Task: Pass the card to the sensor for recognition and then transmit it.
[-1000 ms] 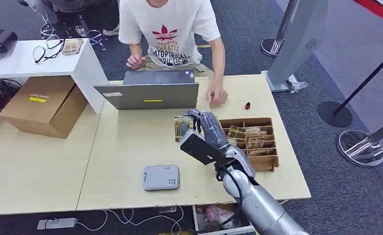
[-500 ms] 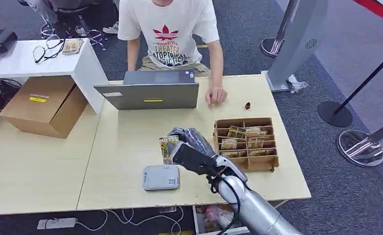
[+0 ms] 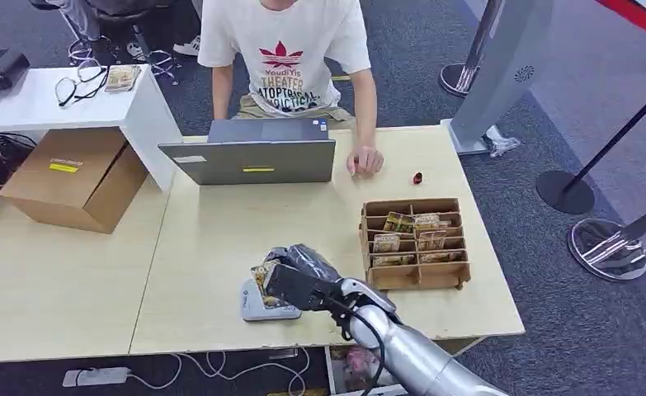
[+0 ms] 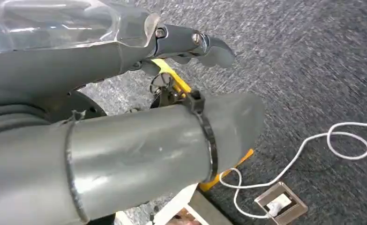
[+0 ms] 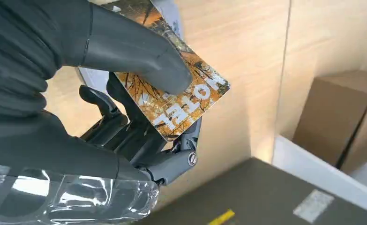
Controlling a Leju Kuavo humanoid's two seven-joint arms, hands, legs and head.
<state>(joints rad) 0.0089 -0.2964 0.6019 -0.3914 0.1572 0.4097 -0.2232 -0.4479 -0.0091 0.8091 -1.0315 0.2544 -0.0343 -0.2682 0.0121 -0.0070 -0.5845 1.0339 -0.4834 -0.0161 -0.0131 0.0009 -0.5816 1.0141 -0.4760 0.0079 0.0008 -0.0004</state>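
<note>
Right hand point(image 3: 296, 280) pinches the card point(image 5: 172, 101): thumb on the printed face, dark fingers point(image 5: 139, 140) behind it, rest of the card sticking out free. From the head camera the hand sits over the grey sensor point(image 3: 257, 305) near the front of the table point(image 3: 212, 247), the card low above the sensor's top. Whether card and sensor touch is hard to say, since the hand covers the gap.

Left hand point(image 4: 190, 44) hangs off to the side above carpet, fingers look nearly straight with nothing in them, though the view is too close to be sure.

Risks, as judgement:
- Grip is a pinch on one part of the card, so pressing down on the sensor could lever it out or twist it.
- Card looks tilted, not flat to the sensor, so the read may fail.
- Sensor is loose on the table and near its front edge; a push from the hand could slide it.
- Handover next: the person point(image 3: 282, 49) sits behind the laptop point(image 3: 249, 157), their hand point(image 3: 365, 161) resting on the table. Reaching across could clip the laptop lid or the card tray point(image 3: 415, 241).
</note>
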